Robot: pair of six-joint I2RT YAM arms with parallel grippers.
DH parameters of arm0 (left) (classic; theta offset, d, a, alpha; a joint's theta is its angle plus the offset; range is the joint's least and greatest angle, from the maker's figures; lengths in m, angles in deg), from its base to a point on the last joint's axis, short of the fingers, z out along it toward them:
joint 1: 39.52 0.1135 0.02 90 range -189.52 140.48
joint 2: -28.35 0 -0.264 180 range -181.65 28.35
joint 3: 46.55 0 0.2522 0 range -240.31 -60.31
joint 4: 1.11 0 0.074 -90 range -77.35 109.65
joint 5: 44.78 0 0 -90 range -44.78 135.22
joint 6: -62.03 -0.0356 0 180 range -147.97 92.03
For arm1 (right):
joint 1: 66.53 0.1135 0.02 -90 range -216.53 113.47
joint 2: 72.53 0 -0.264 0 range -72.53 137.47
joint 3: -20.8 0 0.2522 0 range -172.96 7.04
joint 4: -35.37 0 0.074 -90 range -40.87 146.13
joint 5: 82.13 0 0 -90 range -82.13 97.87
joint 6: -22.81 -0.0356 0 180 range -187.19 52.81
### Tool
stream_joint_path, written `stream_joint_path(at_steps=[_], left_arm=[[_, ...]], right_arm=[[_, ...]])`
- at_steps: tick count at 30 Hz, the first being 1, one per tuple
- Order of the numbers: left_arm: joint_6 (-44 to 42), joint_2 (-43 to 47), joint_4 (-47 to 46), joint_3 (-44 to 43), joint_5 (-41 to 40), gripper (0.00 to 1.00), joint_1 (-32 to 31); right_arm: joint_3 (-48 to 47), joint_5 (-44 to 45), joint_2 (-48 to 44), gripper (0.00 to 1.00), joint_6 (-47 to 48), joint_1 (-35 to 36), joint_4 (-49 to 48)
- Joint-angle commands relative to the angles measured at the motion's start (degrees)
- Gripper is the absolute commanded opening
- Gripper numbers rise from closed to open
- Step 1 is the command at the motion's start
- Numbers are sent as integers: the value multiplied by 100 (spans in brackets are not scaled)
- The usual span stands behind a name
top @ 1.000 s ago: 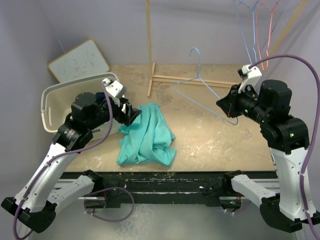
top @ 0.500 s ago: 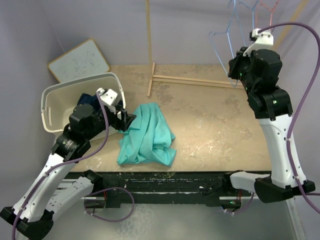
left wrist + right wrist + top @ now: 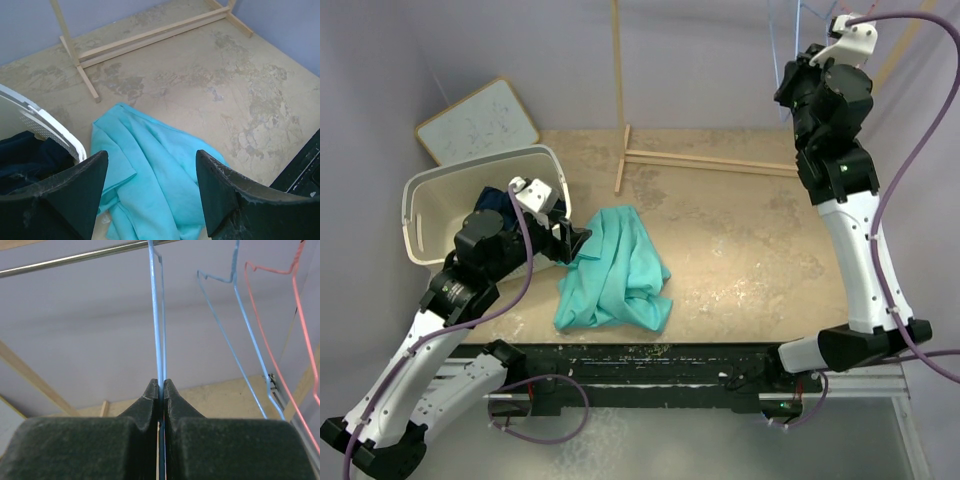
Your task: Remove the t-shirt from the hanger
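The teal t-shirt (image 3: 615,270) lies crumpled on the table, off any hanger; it also shows in the left wrist view (image 3: 150,175). My left gripper (image 3: 578,240) is open and empty, hovering high above the shirt's left edge (image 3: 150,152). My right gripper (image 3: 788,72) is raised high at the back right. It is shut on the wire of a bare blue hanger (image 3: 156,315), which reaches up to the metal rail (image 3: 75,259). In the right wrist view the gripper (image 3: 161,382) pinches the wire between its tips.
A white basket (image 3: 420,200) holding dark clothes (image 3: 500,197) stands left of the shirt, its rim (image 3: 55,127) close to my left finger. A whiteboard (image 3: 478,122) leans at the back left. A wooden rack post (image 3: 618,90) stands behind. Another blue hanger (image 3: 235,315) and a pink one (image 3: 270,315) hang on the rail.
My right arm has lifted the blue hanger from over the table up to the rail at the top right. My left gripper has barely moved.
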Motion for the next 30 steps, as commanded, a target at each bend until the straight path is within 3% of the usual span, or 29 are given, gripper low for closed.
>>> stream_joint_path(at_steps=[1,14,19,22,24,25,26,30], left_arm=[[46,39,-270,-6,109,74,-15],[48,-51,-252,-9,235,74,-5],[37,-79,-220,-6,293,74,2],[32,-68,-268,13,431,77,3],[45,-115,-332,50,578,80,11],[46,-166,-346,52,675,82,12],[48,-233,-338,40,770,83,10],[-90,-606,-302,26,1393,88,12]], right_arm=[[-370,97,281,0,167,-73,-722],[-502,-384,940,0,-202,-196,-605],[-14,-555,675,2,-313,-196,-582],[525,-709,288,30,-350,-196,-705],[851,-814,-13,43,-368,-196,-713],[1002,-875,-151,62,-375,-196,-675],[1154,-934,-313,72,-379,-196,-608],[1915,-1197,-1045,84,-409,-196,-312]])
